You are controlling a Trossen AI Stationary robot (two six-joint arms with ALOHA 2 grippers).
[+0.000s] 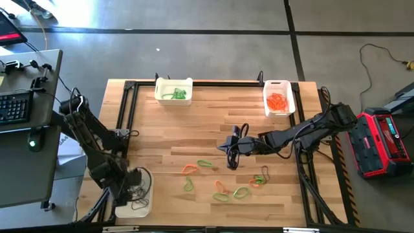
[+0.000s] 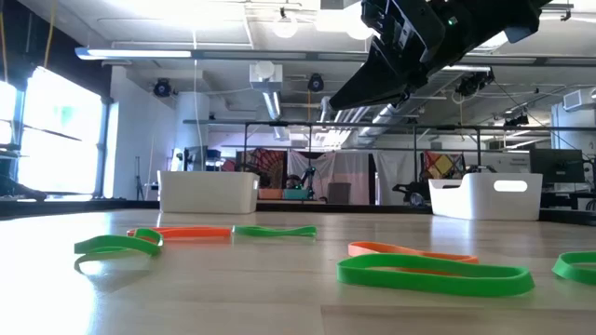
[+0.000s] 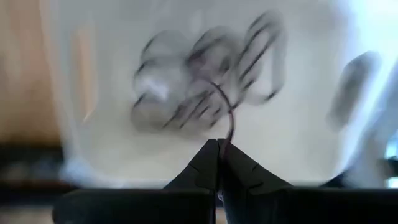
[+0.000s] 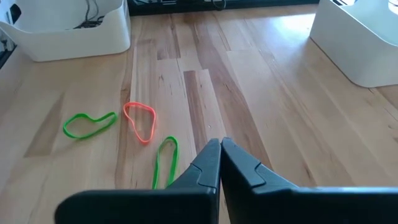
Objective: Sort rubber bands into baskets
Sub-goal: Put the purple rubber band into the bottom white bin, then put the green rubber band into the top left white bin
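Three white baskets stand on the table: one with green rubber bands [image 1: 173, 90] at the far left, one with orange bands [image 1: 279, 97] at the far right, and one with dark bands [image 1: 137, 197] at the near left corner. My left gripper [image 1: 132, 184] points down over that near basket, shut on a dark rubber band [image 3: 229, 118] above the dark pile [image 3: 186, 87]. My right gripper [image 1: 231, 150] hovers shut and empty over the table's middle. Loose green [image 1: 204, 164], orange [image 1: 189, 169] and dark [image 1: 264, 171] bands lie flat on the wood. My left gripper pinches a strand of the dark band [image 3: 227, 132] between its two fingertips, coming from above and pointing down. The band hangs below the fingers into the basket; whether its lower end touches the pile of dark bands there, I cannot tell.
A black frame rail [image 1: 126, 110] runs along the table's left, far and right edges. A desk with a keyboard [image 1: 16, 107] stands off the left side, a red case [image 1: 381, 139] off the right. Bare wood lies between the two far baskets.
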